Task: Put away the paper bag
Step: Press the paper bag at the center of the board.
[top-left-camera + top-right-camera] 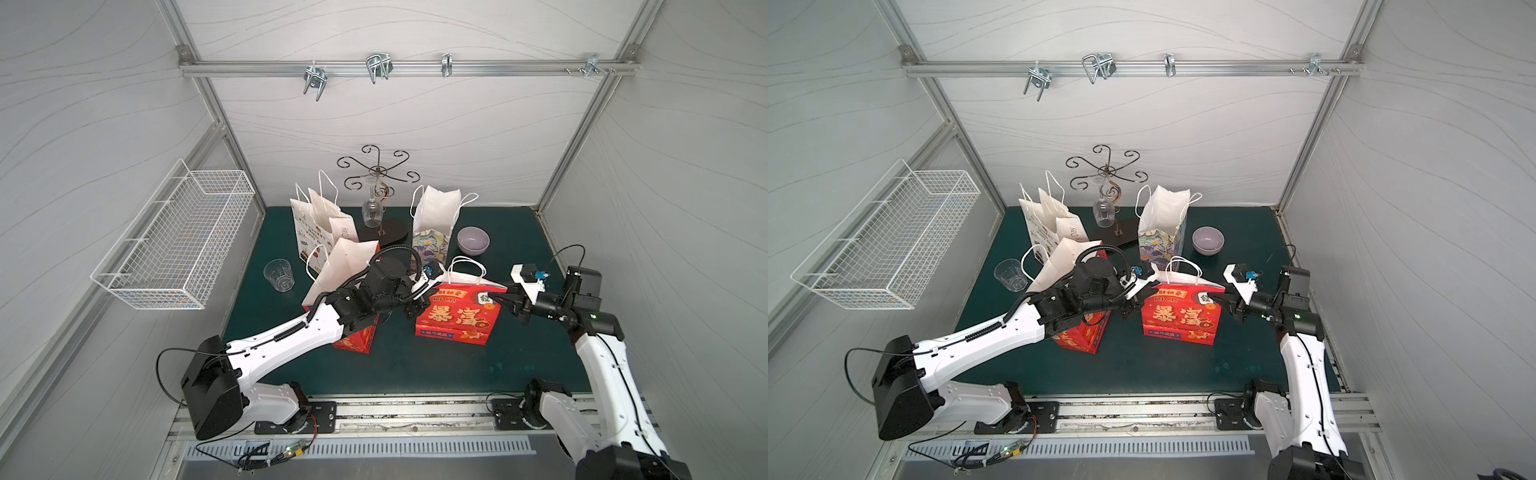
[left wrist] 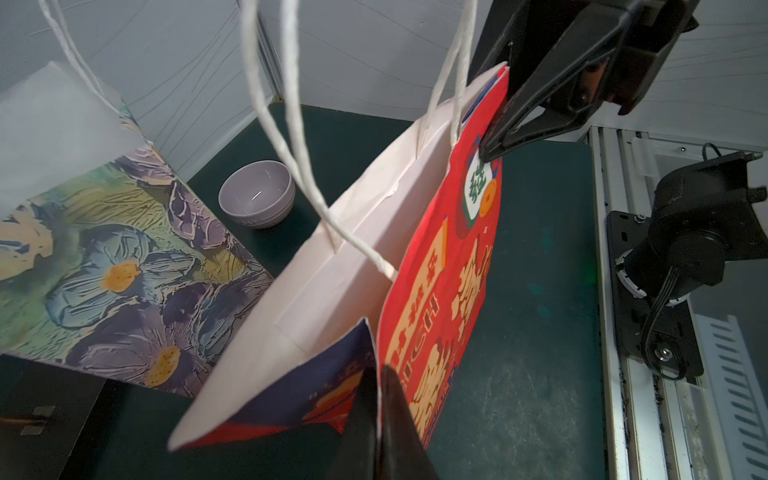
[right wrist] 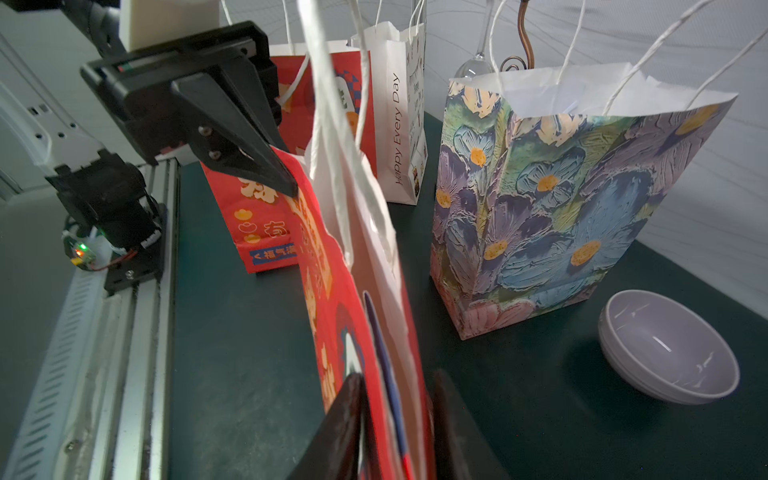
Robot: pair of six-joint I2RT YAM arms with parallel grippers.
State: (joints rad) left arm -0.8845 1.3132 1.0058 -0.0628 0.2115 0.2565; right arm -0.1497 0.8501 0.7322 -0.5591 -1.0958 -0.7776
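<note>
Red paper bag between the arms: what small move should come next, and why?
Probably finish closing the right end effector on the red paper bag. The left end effector pinches one side edge; the right one's jaws straddle the opposite edge, not clearly tight. Lifting needs both grips.

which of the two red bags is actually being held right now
The red bag on the right: the left gripper pinches one top corner, and the right gripper is still closing on the other. The other red bag stands ungripped to its left.
</note>
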